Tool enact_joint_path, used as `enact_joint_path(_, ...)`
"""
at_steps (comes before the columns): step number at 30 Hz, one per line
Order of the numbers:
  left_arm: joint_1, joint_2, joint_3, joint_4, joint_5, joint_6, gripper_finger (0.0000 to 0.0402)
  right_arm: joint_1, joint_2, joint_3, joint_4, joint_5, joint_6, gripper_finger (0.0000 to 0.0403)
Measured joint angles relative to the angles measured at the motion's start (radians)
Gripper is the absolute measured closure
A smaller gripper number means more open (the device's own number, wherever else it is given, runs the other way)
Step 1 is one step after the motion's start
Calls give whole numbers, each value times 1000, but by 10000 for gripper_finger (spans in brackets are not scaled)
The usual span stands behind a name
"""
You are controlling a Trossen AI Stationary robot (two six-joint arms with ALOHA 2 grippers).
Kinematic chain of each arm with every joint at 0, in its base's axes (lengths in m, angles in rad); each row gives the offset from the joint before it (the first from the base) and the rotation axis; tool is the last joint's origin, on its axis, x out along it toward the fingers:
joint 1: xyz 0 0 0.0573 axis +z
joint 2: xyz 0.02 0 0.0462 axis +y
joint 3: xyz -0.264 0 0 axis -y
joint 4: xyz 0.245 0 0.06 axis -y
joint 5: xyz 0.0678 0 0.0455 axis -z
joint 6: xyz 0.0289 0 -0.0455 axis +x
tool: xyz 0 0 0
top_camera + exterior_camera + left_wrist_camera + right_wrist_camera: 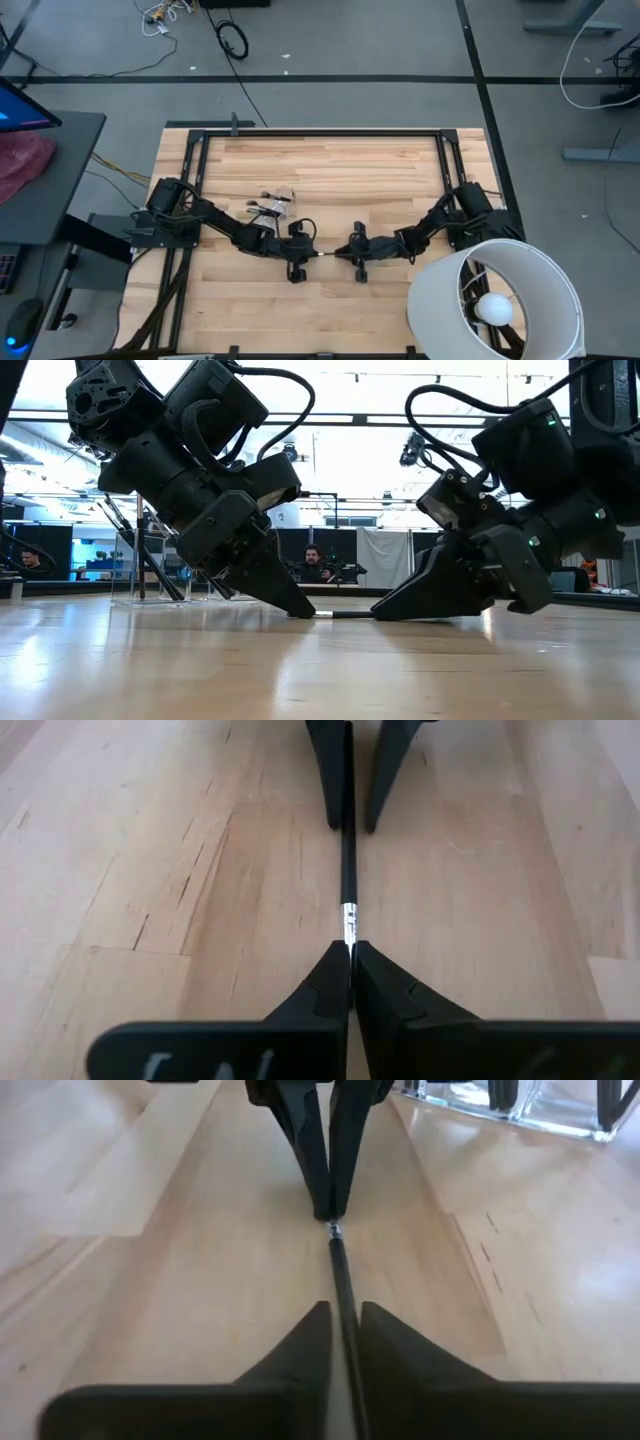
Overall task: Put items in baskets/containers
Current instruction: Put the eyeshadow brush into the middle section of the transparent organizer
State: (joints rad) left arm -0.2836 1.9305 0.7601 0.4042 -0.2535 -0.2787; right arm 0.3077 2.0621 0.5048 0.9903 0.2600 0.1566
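A thin black makeup brush (348,870) with a silver ferrule lies level and low over the table's middle, between my two grippers; it also shows in the high view (328,254) and the low view (345,614). My left gripper (350,948) is shut on its ferrule end. My right gripper (343,1312) is slightly open, one finger on each side of the brush's handle. The clear container (278,203) stands farther back on the left with several dark brushes in it; it also shows in the right wrist view (520,1105). My left gripper pinches the brush's silver ferrule end (349,925) between its two fingertips. The fingers slant down from the table's left and lie along the brush. The brush runs level toward the right, at or just above the table top. My right gripper has the handle (340,1275) between its fingers with narrow gaps; I cannot tell whether a finger touches it.
A big white cylindrical lamp shade (495,300) stands at the table's near right corner, close in front of my right arm. A black frame (320,130) runs along the far edge. Bare wood lies in front of both grippers toward the near edge.
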Motion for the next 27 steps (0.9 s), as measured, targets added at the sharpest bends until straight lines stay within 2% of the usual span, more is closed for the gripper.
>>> enact_joint_path(5, 0, 0, -1, 25, -1, 1, 390, 0, 0, -2, 5, -4, -93, 389)
enact_joint_path(9, -1, -12, -2, 42, -2, 37, 377, -1, 4, -5, 26, 6, -97, 393)
enact_joint_path(15, -3, -81, -5, -27, -7, 61, 305, -2, 15, -13, 133, 13, -98, 393)
enact_joint_path(20, -16, -168, -2, -121, -94, 66, 245, -1, 16, -12, 146, 20, -82, 394)
enact_joint_path(25, -44, -202, 1, -121, -116, 66, 212, -2, 20, -13, 210, 36, -83, 395)
enact_joint_path(27, -60, -200, -1, -133, -116, 66, 207, -4, 20, -13, 294, 39, -86, 395)
